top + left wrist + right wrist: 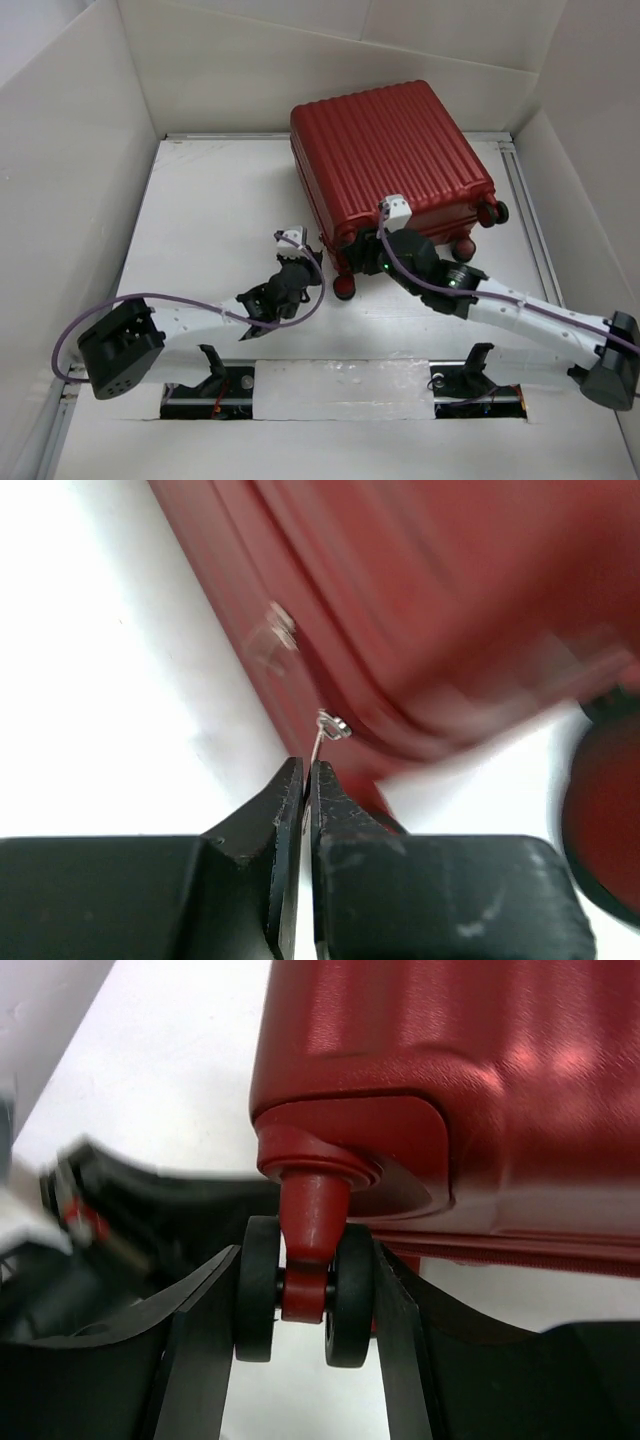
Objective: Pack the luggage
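- The luggage (395,160) lies shut at the table's (210,220) far side
- Our left gripper (307,780) pinches its zip pull (322,738)
- Our right gripper (307,1255) clasps a wheel (350,1300), fingers (205,1330) against both sides

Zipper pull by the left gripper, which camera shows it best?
Left wrist: the zipper pull is close up, leading into the shut left gripper. Top external is too distant to show it; right wrist shows only a wheel.
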{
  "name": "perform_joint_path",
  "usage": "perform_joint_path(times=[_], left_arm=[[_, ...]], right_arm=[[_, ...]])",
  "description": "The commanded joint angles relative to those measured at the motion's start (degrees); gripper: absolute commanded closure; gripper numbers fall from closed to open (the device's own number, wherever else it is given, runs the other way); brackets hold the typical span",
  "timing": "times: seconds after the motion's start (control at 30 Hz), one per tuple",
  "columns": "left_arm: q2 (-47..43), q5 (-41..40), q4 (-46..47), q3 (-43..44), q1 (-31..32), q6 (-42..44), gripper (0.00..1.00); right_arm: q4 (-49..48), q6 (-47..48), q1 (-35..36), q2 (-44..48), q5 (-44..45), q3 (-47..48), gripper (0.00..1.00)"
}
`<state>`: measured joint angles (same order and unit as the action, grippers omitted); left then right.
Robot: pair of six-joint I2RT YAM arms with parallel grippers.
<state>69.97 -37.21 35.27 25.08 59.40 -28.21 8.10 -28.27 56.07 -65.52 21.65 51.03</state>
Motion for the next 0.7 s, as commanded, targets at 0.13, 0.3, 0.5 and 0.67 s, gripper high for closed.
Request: perform_joint_path(times=[0.13, 0.3, 0.5, 0.67], left_arm=[[0.7, 0.5, -8.8, 2.8, -14.7, 1.2, 1.00], [5.9, 3.2, -10.2, 7.5, -19.0, 1.2, 1.00], [8.3, 5.3, -13.4, 9.1, -19.1, -5.5, 1.00], [-11.5, 10.7, -16.0, 3.6, -19.1, -8.6, 0.52]], right_arm=[[15.4, 4.3, -0.9, 11.9, 4.9, -4.2, 1.00], [17.0, 4.3, -0.9, 15.4, 3.1, -6.1, 1.00], [15.3, 5.3, -0.3, 17.9, -1.2, -7.3, 0.91], [13.4, 6.4, 4.9, 16.5, -3.1, -2.3, 0.70]])
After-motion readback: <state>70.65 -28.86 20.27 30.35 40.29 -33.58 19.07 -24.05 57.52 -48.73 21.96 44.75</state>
